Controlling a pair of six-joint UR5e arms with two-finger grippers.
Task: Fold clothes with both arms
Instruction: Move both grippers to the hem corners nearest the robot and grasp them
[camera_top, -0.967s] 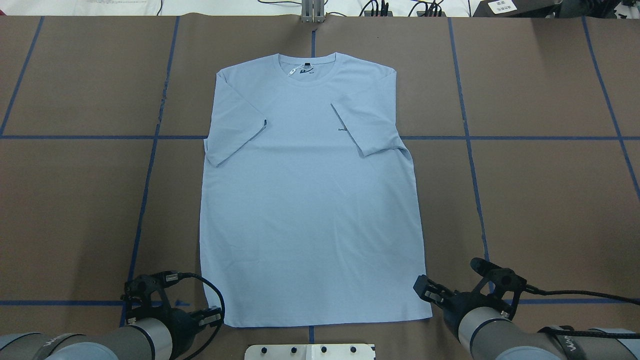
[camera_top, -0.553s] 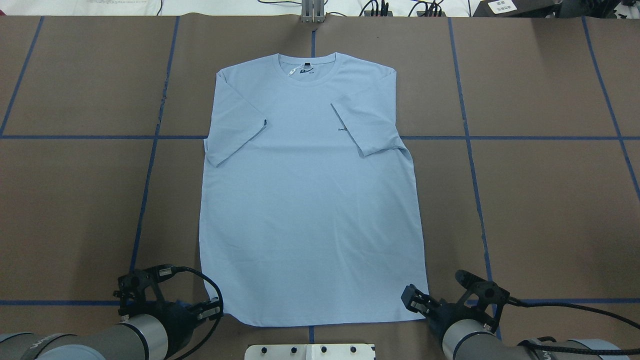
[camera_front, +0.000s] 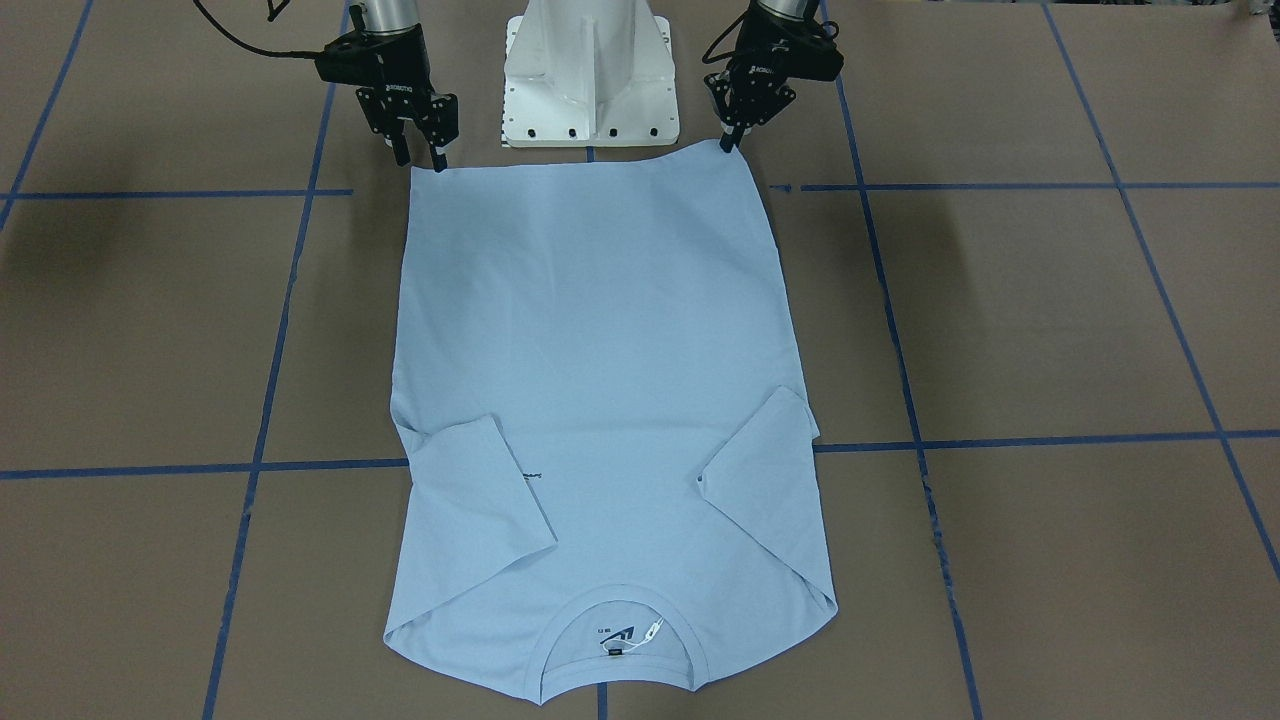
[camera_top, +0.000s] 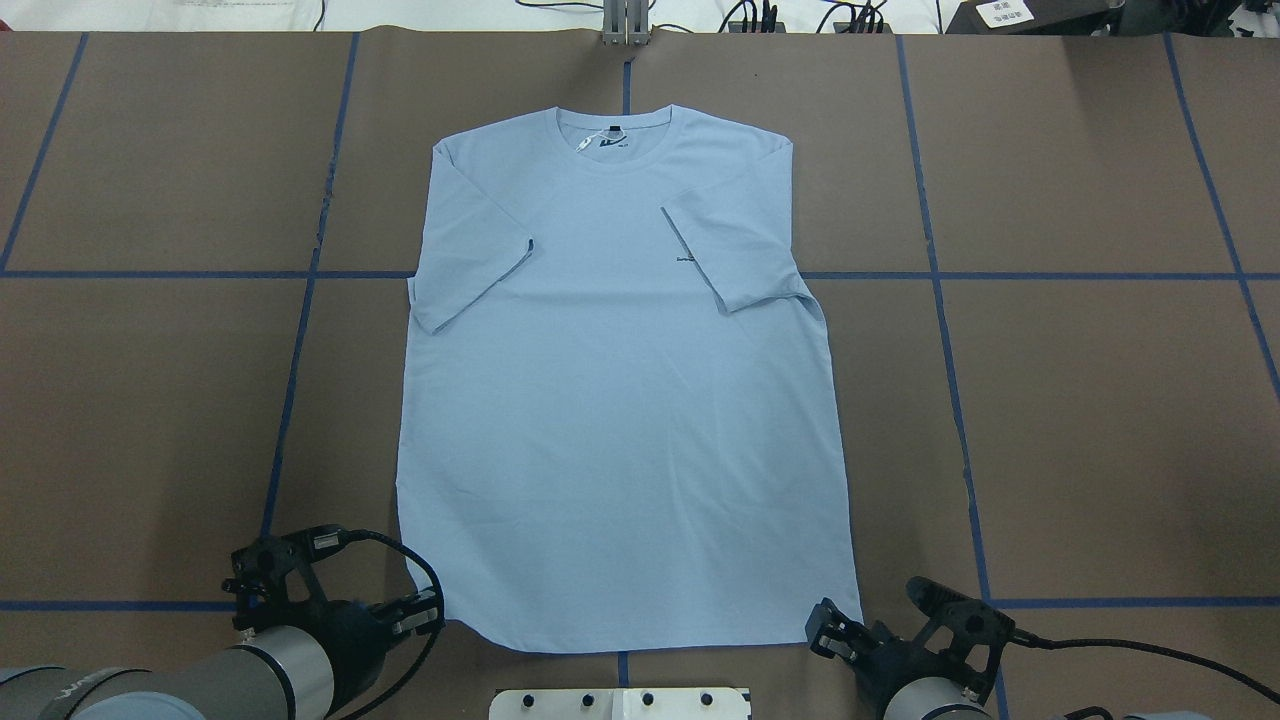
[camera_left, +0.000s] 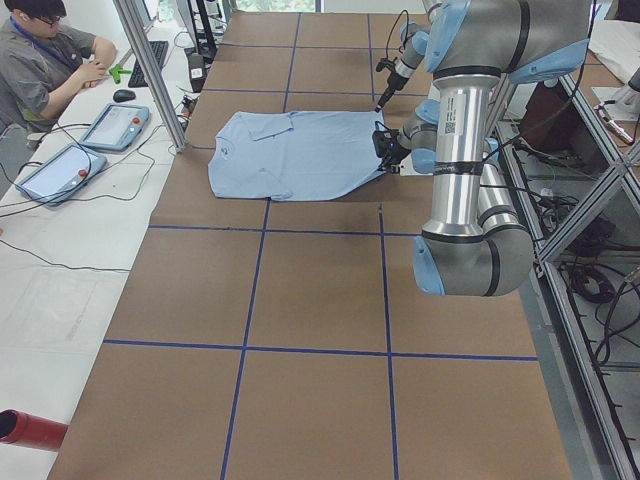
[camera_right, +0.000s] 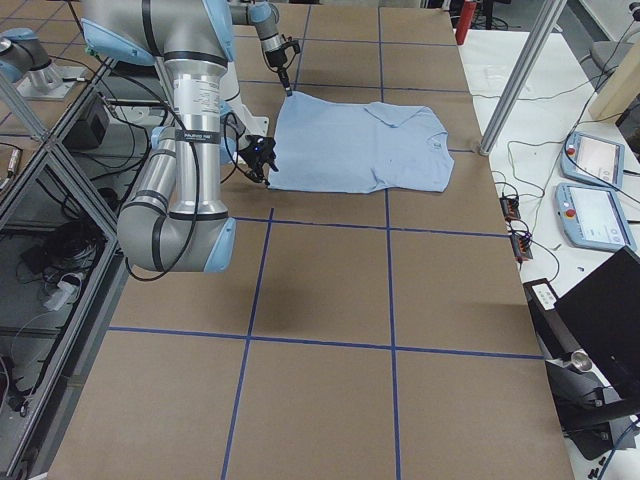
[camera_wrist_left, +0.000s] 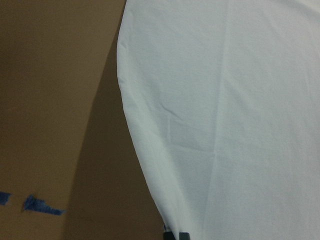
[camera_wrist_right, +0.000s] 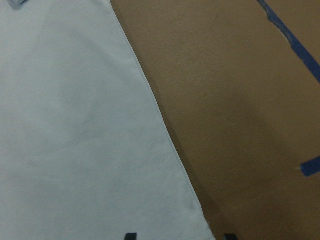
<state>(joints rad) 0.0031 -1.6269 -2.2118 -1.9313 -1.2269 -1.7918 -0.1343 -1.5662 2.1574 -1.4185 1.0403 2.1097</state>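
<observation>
The light blue T-shirt (camera_top: 620, 400) lies flat, front up, with its neck at the far side and both sleeves folded inward. The right sleeve's edge lies by a small dark mark on the chest. My left gripper (camera_top: 425, 615) is at the hem's left corner and is shut on it, and the corner is drawn in; in the front view it (camera_front: 728, 145) touches that corner. My right gripper (camera_top: 828, 628) is open at the hem's right corner. In the front view (camera_front: 420, 158) its fingers stand apart just above the cloth. In the right wrist view the fingertips (camera_wrist_right: 130, 236) straddle the shirt's edge (camera_wrist_right: 75, 140).
The white pedestal base (camera_front: 590, 80) stands just behind the hem. The brown table cover (camera_top: 1100, 400) carries a grid of blue tape lines (camera_top: 940, 300). An operator (camera_left: 45, 60) sits at a side desk with tablets beyond the table's far side.
The left gripper has risen a little; the right one has moved down and back toward its hem corner, and inward to the left. The hem's left corner is now pulled in and rounded more than before at the left gripper.
</observation>
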